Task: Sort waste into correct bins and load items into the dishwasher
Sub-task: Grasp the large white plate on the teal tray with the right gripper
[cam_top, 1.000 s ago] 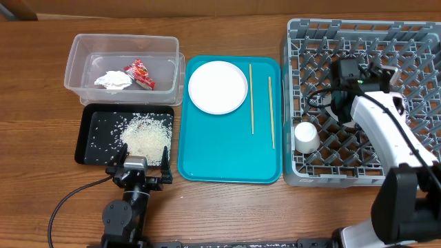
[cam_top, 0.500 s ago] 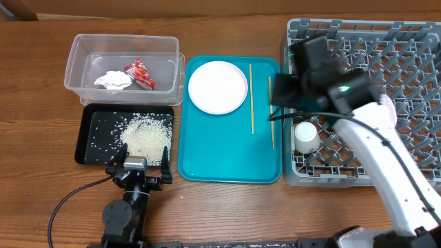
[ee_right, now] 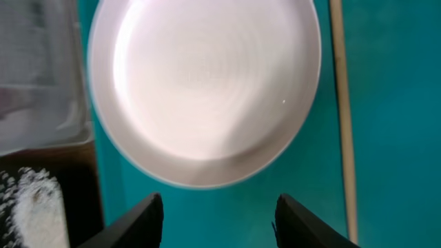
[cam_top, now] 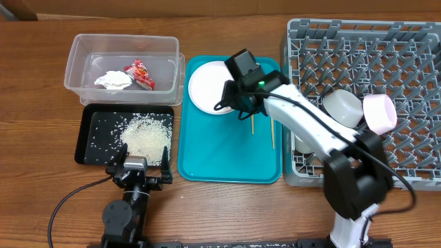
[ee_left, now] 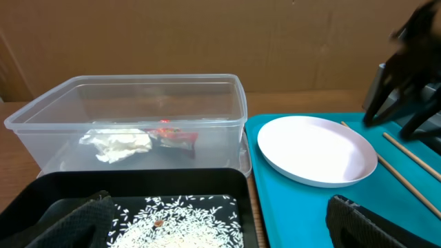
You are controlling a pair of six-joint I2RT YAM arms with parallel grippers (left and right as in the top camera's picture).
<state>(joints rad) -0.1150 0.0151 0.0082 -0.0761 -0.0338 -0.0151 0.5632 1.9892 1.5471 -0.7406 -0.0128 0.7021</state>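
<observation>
A white plate (cam_top: 207, 89) lies at the back of the teal tray (cam_top: 220, 155), with two chopsticks (cam_top: 271, 134) to its right. My right gripper (cam_top: 240, 103) is open and empty, hovering over the plate's near right edge. In the right wrist view its gripper (ee_right: 217, 207) stands just below the plate (ee_right: 207, 83), beside one chopstick (ee_right: 342, 117). The clear tub (cam_top: 124, 43) holds the napkin (cam_top: 112, 80) and the wrapper (cam_top: 140, 74). Rice (cam_top: 145, 134) lies in the black tray (cam_top: 93, 131). My left gripper (cam_top: 138, 172) is open at that tray's near edge.
The grey dish rack (cam_top: 413, 41) at the right holds a pale bowl (cam_top: 344, 108) and a pinkish bowl (cam_top: 380, 114). A white cup (cam_top: 303, 145) in its near left corner is mostly hidden by my right arm. The left wrist view shows the tub (ee_left: 138, 103), rice (ee_left: 172, 220) and plate (ee_left: 317, 148).
My right arm has swung left from the dish rack across the chopsticks to above the plate on the teal tray. The left arm has not moved.
</observation>
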